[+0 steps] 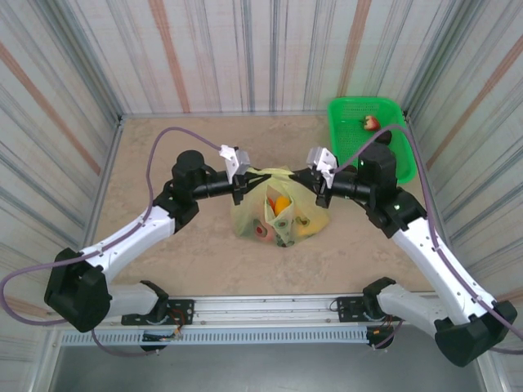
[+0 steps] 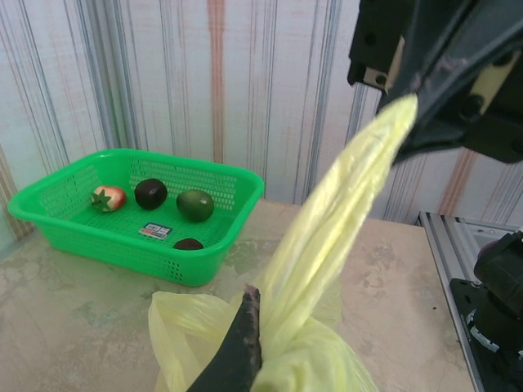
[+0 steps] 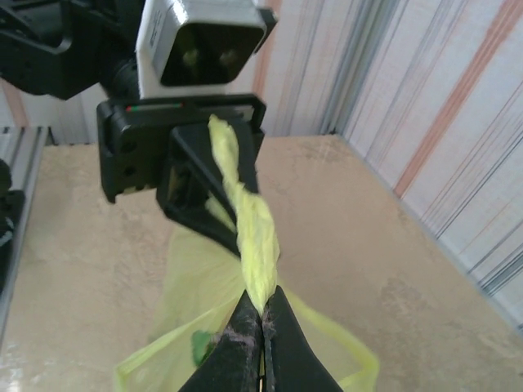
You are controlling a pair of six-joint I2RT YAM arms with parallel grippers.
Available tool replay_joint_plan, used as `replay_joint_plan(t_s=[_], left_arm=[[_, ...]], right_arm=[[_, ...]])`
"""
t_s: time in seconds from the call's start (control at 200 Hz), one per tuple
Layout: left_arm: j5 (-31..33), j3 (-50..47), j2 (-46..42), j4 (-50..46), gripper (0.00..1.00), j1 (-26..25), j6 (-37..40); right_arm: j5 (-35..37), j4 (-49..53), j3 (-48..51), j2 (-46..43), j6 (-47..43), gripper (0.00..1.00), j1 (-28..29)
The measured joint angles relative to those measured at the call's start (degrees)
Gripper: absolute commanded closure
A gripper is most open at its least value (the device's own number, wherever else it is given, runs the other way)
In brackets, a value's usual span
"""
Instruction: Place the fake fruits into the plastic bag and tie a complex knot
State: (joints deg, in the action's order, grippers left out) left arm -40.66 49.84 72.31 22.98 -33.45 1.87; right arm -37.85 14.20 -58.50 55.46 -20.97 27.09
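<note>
Striped panel walls in grey, white and rust enclose a beige, mottled, stone-look table (image 1: 212, 261). Top view: plastic bag (image 1: 282, 214), thin translucent yellow-green film, crinkled, lying at the table centre between the two arms. The fake fruits (image 1: 280, 204) show through it as glossy orange, red and yellow lumps. Left gripper (image 1: 243, 184) and right gripper (image 1: 316, 186) meet the bag's top from either side, each clamped on the gathered plastic. A rigid bright green mesh basket (image 1: 336, 131) sits at the far right corner with a reddish fruit (image 1: 370, 123) inside. Left wrist view: the bag's handle, gathered into a smooth taut band, rises from the dark finger at the bottom edge to the opposite jaws, which are closed on its tip. The basket beyond holds a red-and-white fruit, two dark fruits (image 2: 150, 193) and a green fruit (image 2: 195, 204), plus a small sticker (image 2: 155, 231) whose print is too small to read. Right wrist view: fingers pressed together on the handle, here twisted into a rope-like cord running up to the black left jaws under a white camera housing (image 3: 204, 41). The bag body slumps below on the table.
</note>
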Motion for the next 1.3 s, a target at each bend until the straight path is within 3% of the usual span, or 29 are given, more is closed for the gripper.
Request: replay_joint_plan(t_s=[0.24, 0.426, 0.942, 1.107, 1.302], left_arm=[[-0.85, -0.15, 0.0, -0.46, 1.0, -0.33, -0.2], [-0.17, -1.07, 0.0, -0.72, 1.0, -0.04, -0.76], [3.06, -1.99, 0.0, -3.5, 1.0, 1.03, -1.7], [3.04, -1.99, 0.0, -4.02, 0.88, 1.16, -1.64], [3.3, 0.39, -0.02, -7.85, 0.85, 0.92, -0.22]], right_arm=[[0.55, -5.92, 7.23, -3.52, 3.15, 1.0, 6.93], [3.67, -9.27, 9.9, -0.96, 3.19, 1.0, 10.51], [11.19, -15.65, 9.73, 14.51, 0.37, 1.0, 11.39], [13.6, -15.63, 9.2, 15.43, -0.5, 1.0, 11.58], [13.97, -15.04, 9.2, 15.43, -0.48, 1.0, 11.41]])
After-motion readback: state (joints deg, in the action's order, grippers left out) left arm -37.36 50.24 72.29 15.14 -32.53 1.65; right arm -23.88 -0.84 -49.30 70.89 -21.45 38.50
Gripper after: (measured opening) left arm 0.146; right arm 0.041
